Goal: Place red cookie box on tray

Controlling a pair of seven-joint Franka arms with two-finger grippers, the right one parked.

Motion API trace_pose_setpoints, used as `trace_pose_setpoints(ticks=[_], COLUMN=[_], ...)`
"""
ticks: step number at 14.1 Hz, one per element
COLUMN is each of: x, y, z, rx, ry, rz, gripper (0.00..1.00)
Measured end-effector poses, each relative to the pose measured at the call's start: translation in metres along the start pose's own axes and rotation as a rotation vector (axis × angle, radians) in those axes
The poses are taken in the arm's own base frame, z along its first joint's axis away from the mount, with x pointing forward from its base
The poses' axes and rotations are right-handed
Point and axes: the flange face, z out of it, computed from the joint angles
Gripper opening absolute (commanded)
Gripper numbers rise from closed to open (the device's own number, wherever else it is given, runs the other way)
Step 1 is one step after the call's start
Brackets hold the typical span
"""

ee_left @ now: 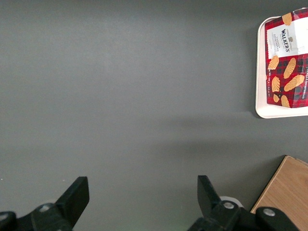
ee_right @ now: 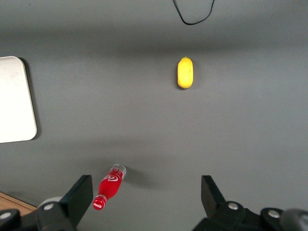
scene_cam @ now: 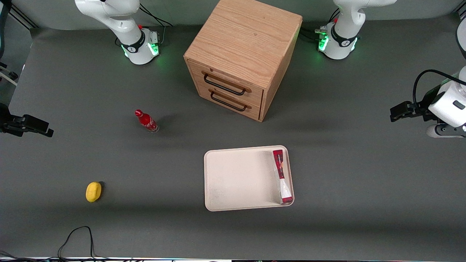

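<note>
The claw [ee_left: 139, 197] hangs with its fingers spread wide and empty above bare table [scene_cam: 346, 174], well apart from the tray [scene_cam: 236, 178]. The red cookie box [scene_cam: 282, 176] seemingly leans on the tray's rim nearest the claw.

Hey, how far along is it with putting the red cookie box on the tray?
It looks done: the red cookie box lies inside the tray, along the rim at the working arm's end. Nothing is in hand: the gripper is open and empty over bare table, well away from the tray toward the working arm's end. Nothing seems left, apart perhaps from parking the arm.
</note>
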Motion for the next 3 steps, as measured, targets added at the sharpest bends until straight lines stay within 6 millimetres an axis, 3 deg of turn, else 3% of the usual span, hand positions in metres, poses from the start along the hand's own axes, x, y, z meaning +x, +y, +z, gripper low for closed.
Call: trace_pose_setpoints(ticks=[3], x=[-0.0003], y=[0.0001], z=[-0.0006], rx=[-0.002], ry=[0.001], rz=[0.007], gripper=[1.0])
